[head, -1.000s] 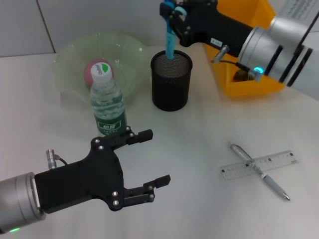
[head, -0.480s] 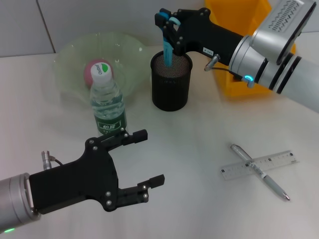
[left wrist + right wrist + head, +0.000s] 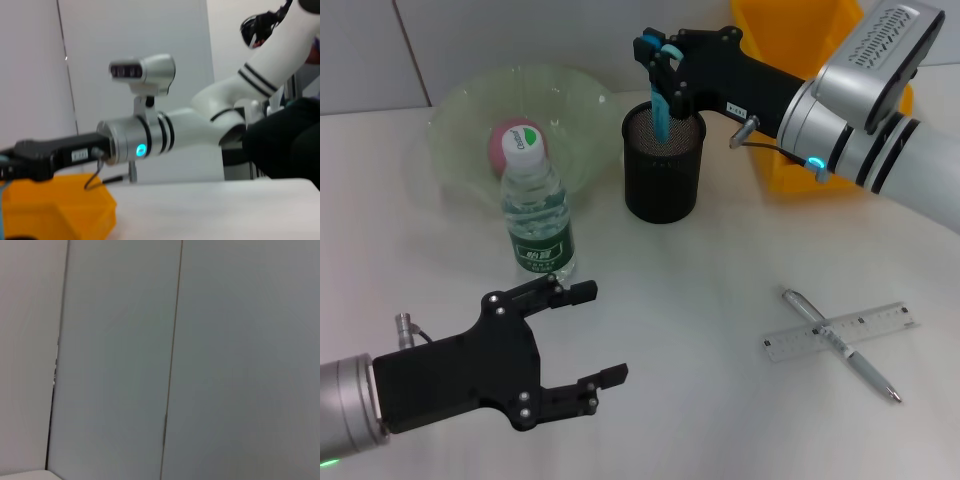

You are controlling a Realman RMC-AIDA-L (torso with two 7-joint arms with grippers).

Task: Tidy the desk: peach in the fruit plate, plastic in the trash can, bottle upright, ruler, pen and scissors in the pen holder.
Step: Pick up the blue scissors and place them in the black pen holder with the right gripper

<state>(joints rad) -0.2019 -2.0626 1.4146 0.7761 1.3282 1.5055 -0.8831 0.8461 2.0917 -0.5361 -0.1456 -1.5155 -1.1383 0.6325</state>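
Little wording can be read. The bottle [image 3: 537,220] has a green label [image 3: 542,252] with white print reading 怡宝; the ruler [image 3: 840,331] carries graduation marks, digits unreadable.

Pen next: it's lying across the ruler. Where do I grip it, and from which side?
Judging by the head view, come straight down on the pen and pinch its lower barrel, past the crossing with the ruler, fingers closing across its width. That end lies bare on the desk, so the end effector should clear the ruler.
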